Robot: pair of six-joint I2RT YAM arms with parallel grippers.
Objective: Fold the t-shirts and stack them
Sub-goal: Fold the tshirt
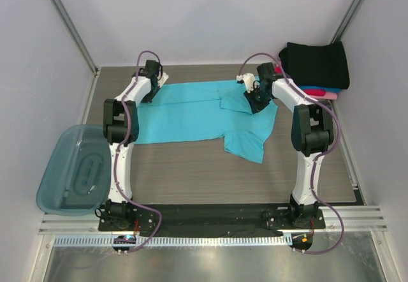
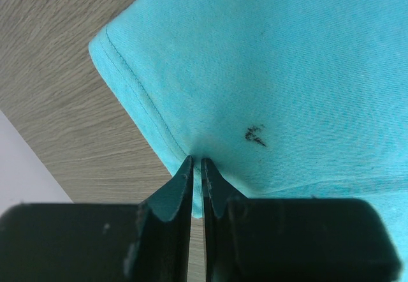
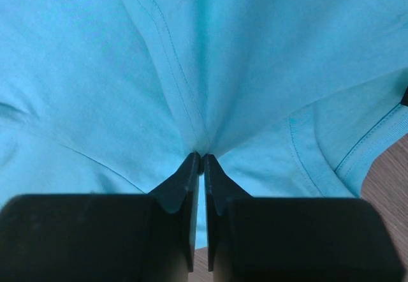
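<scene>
A bright turquoise t-shirt (image 1: 197,113) lies spread across the far half of the wooden table, one sleeve reaching toward the near side. My left gripper (image 1: 153,78) is shut on its far left hem corner; in the left wrist view the stitched hem (image 2: 137,97) runs into my left gripper (image 2: 196,161). My right gripper (image 1: 254,96) is shut on a gathered fold of the shirt near the collar end; in the right wrist view the cloth (image 3: 191,52) puckers into my right gripper (image 3: 201,157). Folded t-shirts (image 1: 317,65), black on top with blue and pink beneath, are stacked at the far right.
A translucent blue-grey plastic bin (image 1: 73,170) sits off the table's left edge. White walls enclose the far side and both flanks. A metal rail (image 1: 210,221) runs along the near edge by the arm bases.
</scene>
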